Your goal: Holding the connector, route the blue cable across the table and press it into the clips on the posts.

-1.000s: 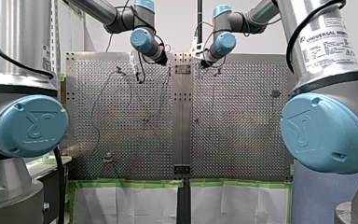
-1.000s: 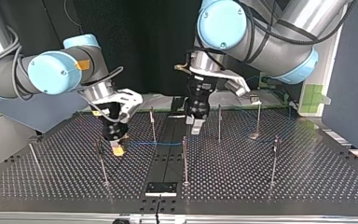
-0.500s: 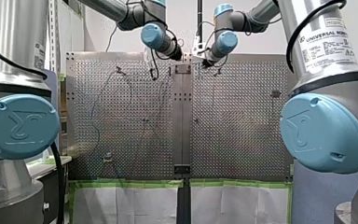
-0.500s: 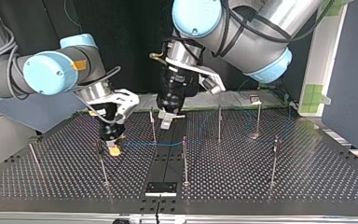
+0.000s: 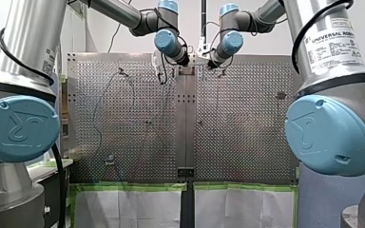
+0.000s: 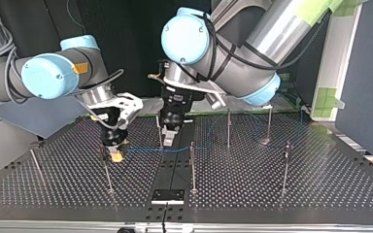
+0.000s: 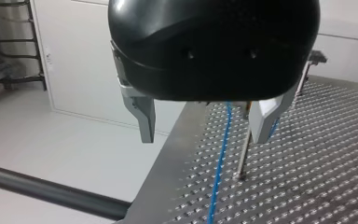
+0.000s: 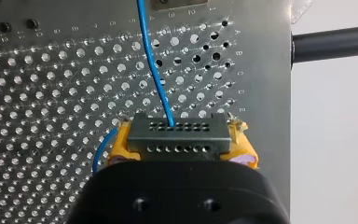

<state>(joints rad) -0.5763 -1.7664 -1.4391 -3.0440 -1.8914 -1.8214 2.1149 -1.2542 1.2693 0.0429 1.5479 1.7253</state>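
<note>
Right wrist view: connector (image 8: pixel 178 136) plainly visible

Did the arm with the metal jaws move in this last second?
Yes: my left arm carried its jaws toward the top view's left, away from the post and over the centre strip.

My right gripper (image 8: pixel 179 145) clamps the grey connector (image 8: pixel 178 133), blue cable (image 8: pixel 151 65) running ahead over the perforated table (image 8: pixel 51 93)

The metal table (image 8: pixel 261 70) gleams; the blue cable (image 8: pixel 152 65) looks glossy
</note>
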